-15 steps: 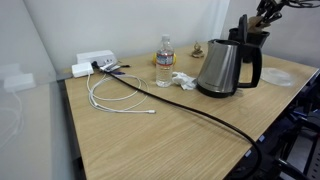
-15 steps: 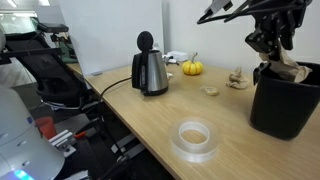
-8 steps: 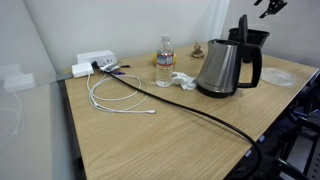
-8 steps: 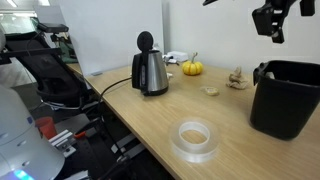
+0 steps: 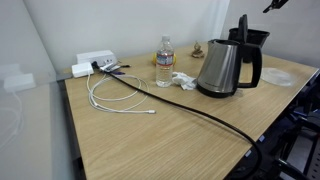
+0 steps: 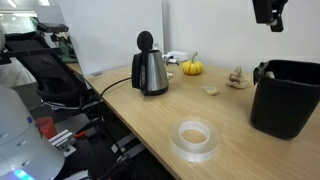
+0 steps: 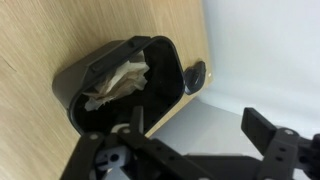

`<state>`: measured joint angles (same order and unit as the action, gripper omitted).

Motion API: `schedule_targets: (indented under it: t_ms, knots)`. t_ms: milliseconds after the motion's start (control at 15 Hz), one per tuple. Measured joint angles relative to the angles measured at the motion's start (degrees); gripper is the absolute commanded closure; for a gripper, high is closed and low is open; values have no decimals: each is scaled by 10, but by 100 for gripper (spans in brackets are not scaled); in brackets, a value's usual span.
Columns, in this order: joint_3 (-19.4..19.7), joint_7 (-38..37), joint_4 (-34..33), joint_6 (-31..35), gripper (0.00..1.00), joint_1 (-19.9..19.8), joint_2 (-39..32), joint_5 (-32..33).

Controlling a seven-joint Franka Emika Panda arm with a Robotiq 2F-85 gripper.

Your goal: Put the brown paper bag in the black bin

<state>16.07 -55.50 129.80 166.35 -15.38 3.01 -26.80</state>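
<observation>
In the wrist view the black bin [image 7: 168, 62] stands on the wooden table below me, and the brown paper bag [image 7: 120, 82] lies crumpled inside it. My gripper [image 7: 185, 140] hangs high above the bin, open, with nothing between its fingers [image 7: 262, 128]. In both exterior views the gripper [image 6: 268, 12] sits at the top edge, well above the bin [image 6: 288, 100]. The bin [image 5: 256, 37] shows behind the kettle in the first exterior view, and the bag is hidden inside it in both exterior views.
A steel kettle [image 5: 226, 68] stands well away from the bin. A water bottle [image 5: 164, 62], white cables [image 5: 112, 95], a power strip [image 5: 95, 62] and a thick black cable [image 5: 205, 117] lie on the table. A tape roll [image 6: 195, 138] and a small orange pumpkin [image 6: 191, 68] sit nearby.
The gripper was down at the bin's mouth, holding the bag. It has let the bag go into the bin, opened wide and risen toward the top of the exterior views.
</observation>
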Motion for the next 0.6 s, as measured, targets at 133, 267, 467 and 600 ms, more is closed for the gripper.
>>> schedule_targets:
  t_ms: [133,267,467,600]
  knots:
    - [0,0,0,1,0,0,-6,0]
    - [0,0,0,1,0,0,-6,0]
    - [0,0,0,1,0,0,-6,0]
    - [0,0,0,1,0,0,-6,0]
